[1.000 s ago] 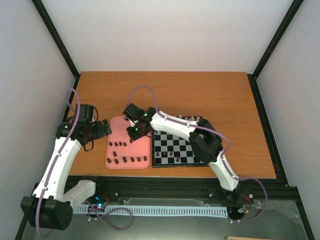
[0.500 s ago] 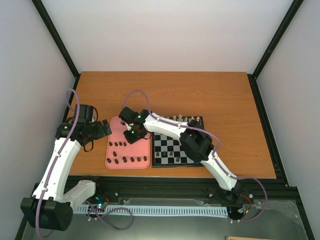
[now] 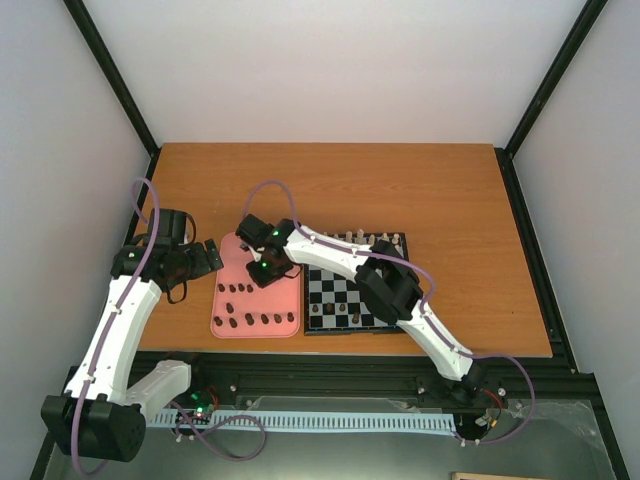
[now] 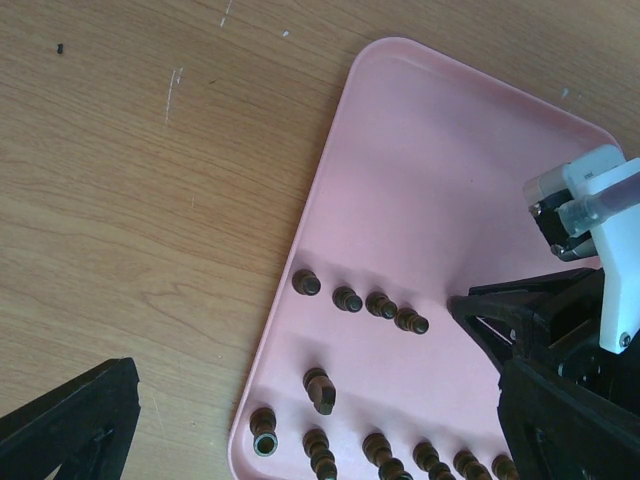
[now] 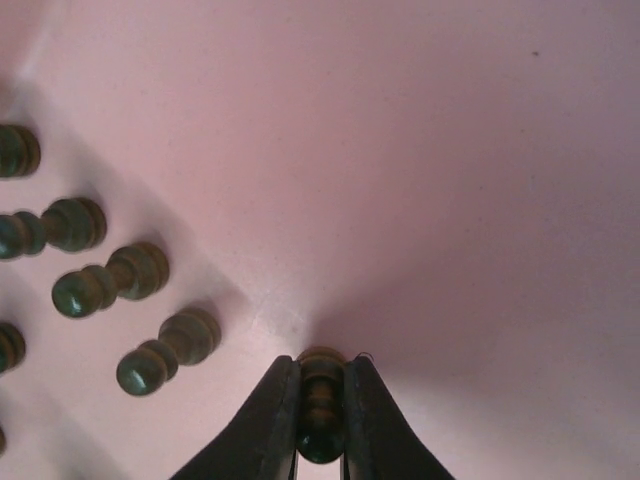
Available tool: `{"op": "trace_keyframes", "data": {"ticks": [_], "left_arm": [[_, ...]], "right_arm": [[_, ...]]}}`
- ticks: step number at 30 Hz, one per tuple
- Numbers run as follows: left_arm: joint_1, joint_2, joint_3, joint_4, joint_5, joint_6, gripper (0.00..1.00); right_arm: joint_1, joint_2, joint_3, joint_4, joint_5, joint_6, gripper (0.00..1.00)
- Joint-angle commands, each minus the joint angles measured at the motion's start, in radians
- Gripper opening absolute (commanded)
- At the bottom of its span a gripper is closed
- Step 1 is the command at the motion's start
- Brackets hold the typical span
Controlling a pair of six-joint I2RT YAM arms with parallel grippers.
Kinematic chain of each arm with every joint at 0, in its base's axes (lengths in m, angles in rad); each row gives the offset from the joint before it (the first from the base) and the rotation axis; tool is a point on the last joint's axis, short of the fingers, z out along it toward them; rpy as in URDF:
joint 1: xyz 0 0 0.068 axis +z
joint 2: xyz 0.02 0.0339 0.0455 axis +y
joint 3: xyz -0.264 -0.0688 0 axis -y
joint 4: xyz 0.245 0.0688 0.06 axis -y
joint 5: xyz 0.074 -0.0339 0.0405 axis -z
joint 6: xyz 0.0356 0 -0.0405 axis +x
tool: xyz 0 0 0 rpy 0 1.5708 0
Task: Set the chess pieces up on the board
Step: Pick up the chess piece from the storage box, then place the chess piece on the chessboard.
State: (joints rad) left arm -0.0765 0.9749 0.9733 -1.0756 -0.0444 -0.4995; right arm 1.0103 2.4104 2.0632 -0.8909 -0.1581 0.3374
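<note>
Currently my right gripper (image 5: 321,372) is pinched tight on a single dark piece (image 5: 320,405), both fingers pressed flat against its sides. The piece sits low over the pink tray (image 5: 420,150), its shadow meeting it, and I cannot tell whether it is touching the surface or just off it. In the overhead view that gripper (image 3: 262,270) is over about the middle of the tray (image 3: 230,262). The other chess pieces (image 4: 355,300) are mostly on the tray: a short row of four standing upright, one alone below them, and another line along the near edge, partly cut off in my left wrist view. Three of them stand upright just left of the closed fingers in the right wrist view. The board lies on the table (image 3: 400,190) with its left rim right beside the tray. A few small dark shapes stand on its near rows, and a line of pale ones runs along its far edge; they are too small for me to count. My left gripper (image 3: 208,255) hangs off the tray's far left corner over bare wood, jaws spread wide and holding nothing.
</note>
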Motion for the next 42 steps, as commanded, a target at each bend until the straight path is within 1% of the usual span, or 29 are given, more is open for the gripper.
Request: {"op": "trace_keyframes", "data": {"ticks": [1, 2, 6, 10, 14, 20, 25, 31, 42], "left_arm": [[0.007, -0.021, 0.013, -0.026, -0.008, 0.003, 1.00], [0.007, -0.023, 0.012, -0.026, -0.008, 0.001, 1.00], [0.008, -0.031, 0.006, -0.024, -0.006, -0.002, 1.00], [0.008, -0.034, 0.008, -0.023, -0.008, -0.003, 1.00], [0.007, -0.033, 0.009, -0.017, -0.006, -0.003, 1.00], [0.007, -0.032, -0.011, 0.000, 0.020, -0.008, 1.00], [0.006, -0.028, -0.021, 0.011, 0.022, -0.006, 1.00], [0.007, -0.012, -0.013, 0.022, 0.029, -0.005, 1.00], [0.007, -0.007, -0.017, 0.023, 0.033, -0.013, 1.00]], "right_arm": [[0.004, 0.011, 0.028, -0.019, 0.020, -0.007, 0.05], [0.004, 0.006, 0.025, -0.018, 0.024, -0.010, 0.03], [0.004, -0.049, -0.008, 0.001, 0.052, -0.019, 0.03], [-0.002, -0.165, -0.072, -0.001, 0.097, -0.016, 0.03], [-0.021, -0.336, -0.238, 0.004, 0.153, 0.019, 0.03], [-0.074, -0.624, -0.567, 0.013, 0.244, 0.090, 0.03], [-0.092, -0.763, -0.794, 0.018, 0.264, 0.145, 0.03], [-0.097, -0.842, -0.954, 0.069, 0.254, 0.195, 0.03], [-0.124, -0.861, -1.056, 0.129, 0.213, 0.199, 0.03]]}}
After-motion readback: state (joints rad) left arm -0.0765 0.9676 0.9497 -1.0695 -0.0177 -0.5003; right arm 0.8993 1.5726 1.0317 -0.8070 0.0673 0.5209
